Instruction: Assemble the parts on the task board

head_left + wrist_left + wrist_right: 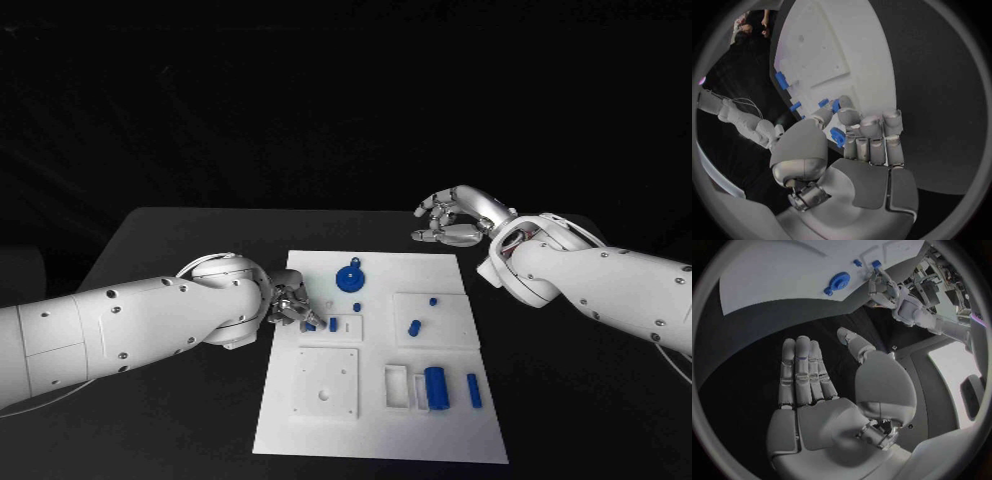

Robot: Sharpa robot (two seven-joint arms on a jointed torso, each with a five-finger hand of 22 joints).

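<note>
One small blue part (837, 136) sits pinched in the left hand (293, 305) over the task board (433, 430) edge; right hand (459, 217) hovers apart, holding nothing; keep pinch steady, lower straight, judged best.

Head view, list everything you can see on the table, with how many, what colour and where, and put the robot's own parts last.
Table: one, black, under everything.
Task board: one, white, middle of the table.
Round part: one, blue, far end of the board.
Small parts: several, blue, across the board's middle.
Cylinder: one, blue, near right of the board, with a thin blue bar beside it.
Part held: one, blue, pinched in the left hand.
Left hand: silver, at the board's left edge.
Right hand: silver, holds nothing, beyond the board's far right corner.
</note>
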